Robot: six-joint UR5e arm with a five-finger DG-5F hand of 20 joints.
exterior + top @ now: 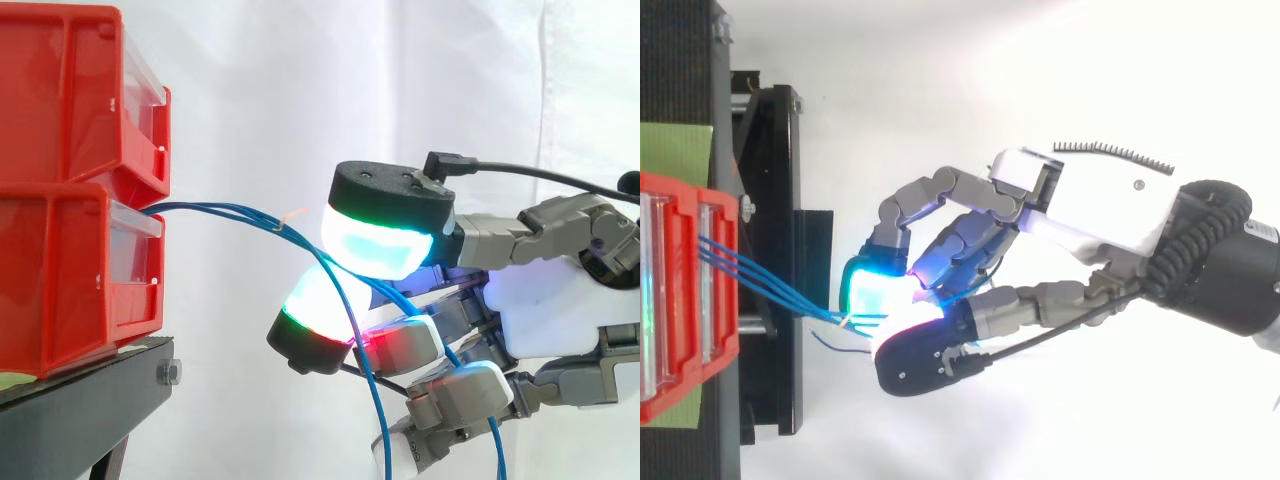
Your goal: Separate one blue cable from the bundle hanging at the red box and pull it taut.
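Several thin blue cables (pixel 220 211) leave the drawer front of the lower red box (pixel 60 270) and run right, nearly level, as a close bundle (pixel 770 292). They meet at a small pale tie, just left of my hand (pixel 560 310). The hand (pixel 1100 205) comes in from the right. Two glowing fingertip pads (pixel 385 240) are closed together on the cables, one above and one below. Past the pinch, the cables run down to the right behind the lower fingertips. I cannot tell how many strands are in the pinch.
Two red boxes are stacked on a black stand (pixel 80 400) at the left, in front of a white curtain. A green patch (pixel 675 150) lies beside the boxes in the top view. Open space lies to the right of the stand, around the hand.
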